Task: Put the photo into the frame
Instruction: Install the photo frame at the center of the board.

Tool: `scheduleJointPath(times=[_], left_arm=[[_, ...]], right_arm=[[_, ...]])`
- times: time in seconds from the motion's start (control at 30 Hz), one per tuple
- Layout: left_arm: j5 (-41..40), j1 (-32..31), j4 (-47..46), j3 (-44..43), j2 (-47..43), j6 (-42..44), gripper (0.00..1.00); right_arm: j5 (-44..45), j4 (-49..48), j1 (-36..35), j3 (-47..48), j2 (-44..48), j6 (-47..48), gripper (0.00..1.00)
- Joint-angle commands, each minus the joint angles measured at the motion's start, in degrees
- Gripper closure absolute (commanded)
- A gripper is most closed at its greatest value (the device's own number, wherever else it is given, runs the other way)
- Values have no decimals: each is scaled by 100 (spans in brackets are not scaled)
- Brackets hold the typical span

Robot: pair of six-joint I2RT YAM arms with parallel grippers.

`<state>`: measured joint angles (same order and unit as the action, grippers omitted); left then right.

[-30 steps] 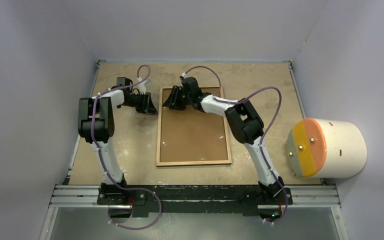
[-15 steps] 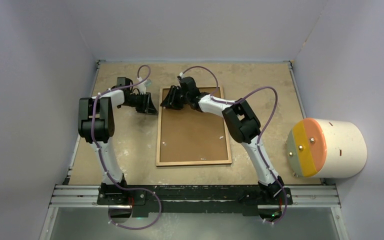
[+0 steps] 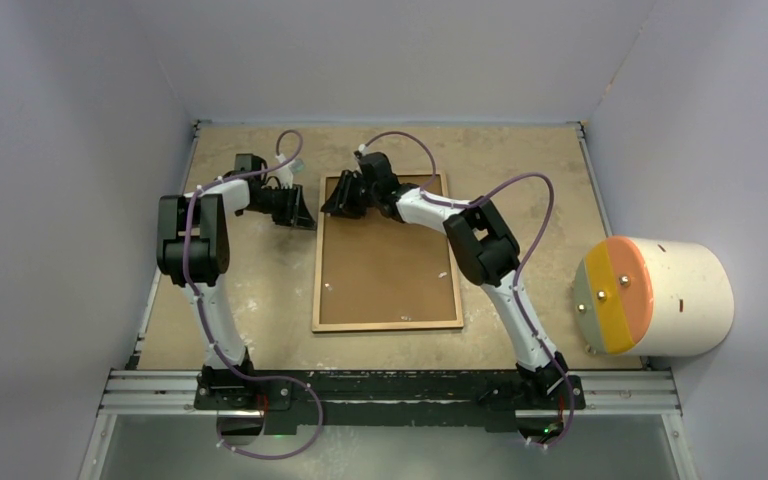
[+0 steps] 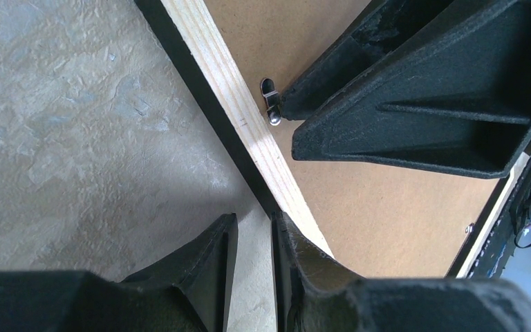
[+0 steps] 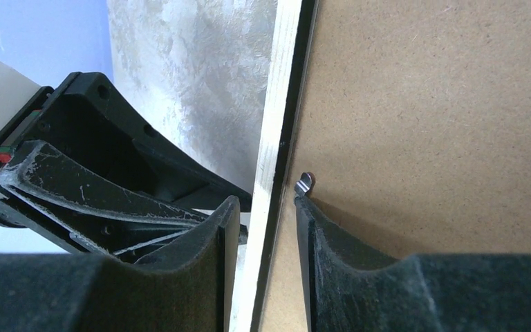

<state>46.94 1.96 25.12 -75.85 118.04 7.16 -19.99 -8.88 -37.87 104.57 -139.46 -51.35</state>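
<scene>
Jaws of the right gripper point(image 5: 266, 207), edged leftward, narrow astride the far-left rim of the frame point(image 3: 388, 325), face down on the table point(image 3: 520, 160), beside a metal clip point(image 4: 271, 100). The left gripper point(image 4: 252, 228) stays at that rim. The photo is out of sight, perhaps already under the backing board point(image 3: 385, 260).

**Table** point(image 3: 520, 160): beige, mottled top with pale scuffs, and walls on three sides.

**Lying on it:** one frame point(image 3: 387, 322), flat and back up.
- It has a light wood rim with a black outer edge.
- A brown board point(image 3: 385, 260) fills it.
- A small metal clip point(image 4: 271, 100) sits at the rim.

**Position:**
- The far left corner lies under the right gripper point(image 3: 331, 205).
- The left rim runs beside the fingers of the left gripper point(image 3: 307, 216).
</scene>
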Motion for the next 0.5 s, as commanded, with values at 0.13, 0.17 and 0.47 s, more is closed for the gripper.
scheduleJointPath(times=[0.13, 0.17, 0.47], left_arm=[[-154, -152, 104, -87, 105, 238, 72], [-155, -152, 118, -95, 105, 254, 72], [-185, -152, 249, -193, 49, 361, 73]], right_arm=[[-60, 18, -37, 342, -246, -18, 63], [-115, 23, -37, 364, -267, -30, 63], [-511, 177, 201, 338, 48, 251, 64]])
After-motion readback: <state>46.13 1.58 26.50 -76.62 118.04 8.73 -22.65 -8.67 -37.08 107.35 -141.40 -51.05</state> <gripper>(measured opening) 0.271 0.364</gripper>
